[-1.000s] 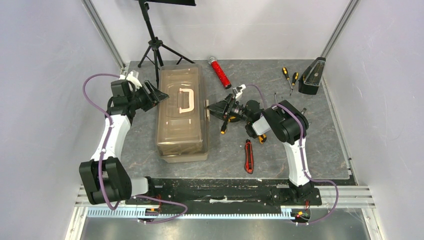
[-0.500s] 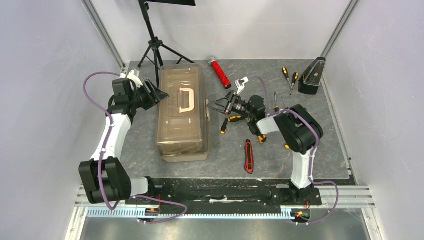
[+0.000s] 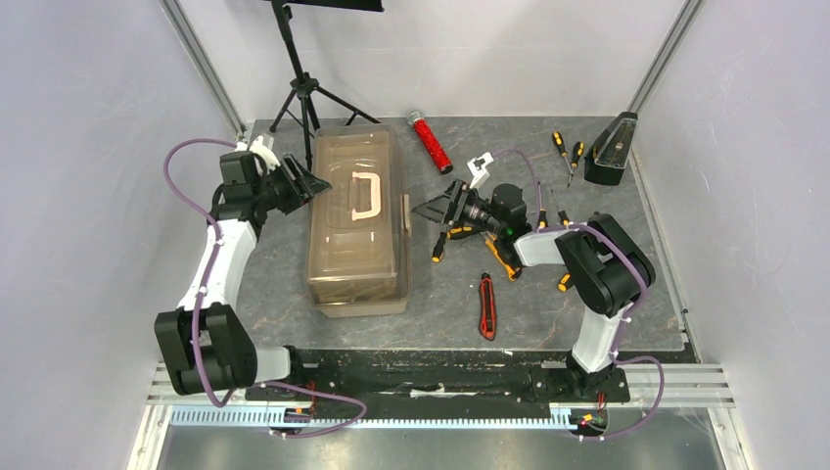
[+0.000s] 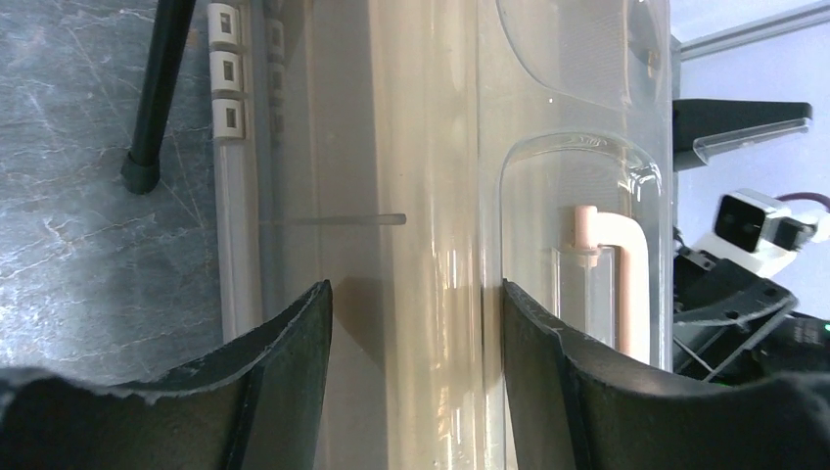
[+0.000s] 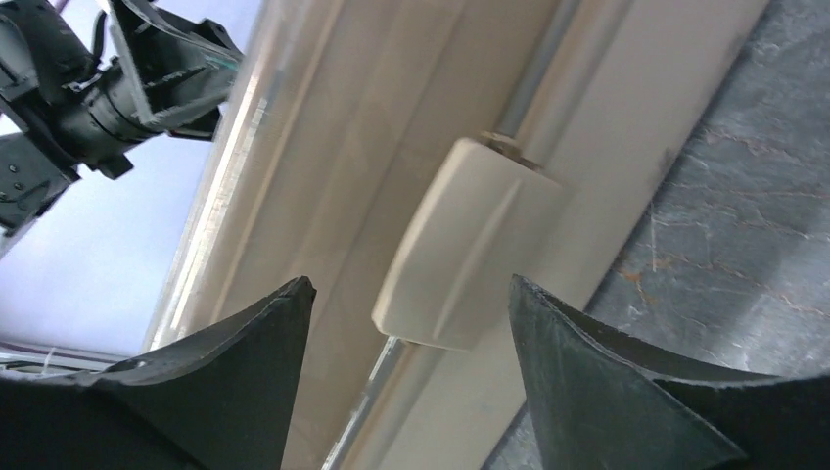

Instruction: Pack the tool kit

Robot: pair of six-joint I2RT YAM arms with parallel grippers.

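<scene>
The closed translucent tan toolbox point(image 3: 357, 245) with its cream handle point(image 3: 364, 196) stands left of centre. My left gripper point(image 3: 311, 183) is open at its left side, the jaws over the lid's edge point(image 4: 431, 196); the handle point(image 4: 617, 274) shows beyond. My right gripper point(image 3: 423, 208) is open at the box's right side, the jaws on either side of a cream latch point(image 5: 465, 255) without touching it. A black-orange screwdriver point(image 3: 440, 245), an orange utility knife point(image 3: 502, 257) and a red utility knife point(image 3: 486, 305) lie right of the box. No hammer shows.
Two more screwdrivers point(image 3: 566, 152) lie at the back right beside the black metronome point(image 3: 611, 149). A red glittery cylinder point(image 3: 431, 141) lies behind the right gripper. A black tripod point(image 3: 303, 93) stands behind the box, one leg point(image 4: 157, 88) near my left gripper.
The right arm's elbow has swung to the right and its wrist has shifted back, while its gripper has stayed at the box's right side. The left arm has hardly moved.
</scene>
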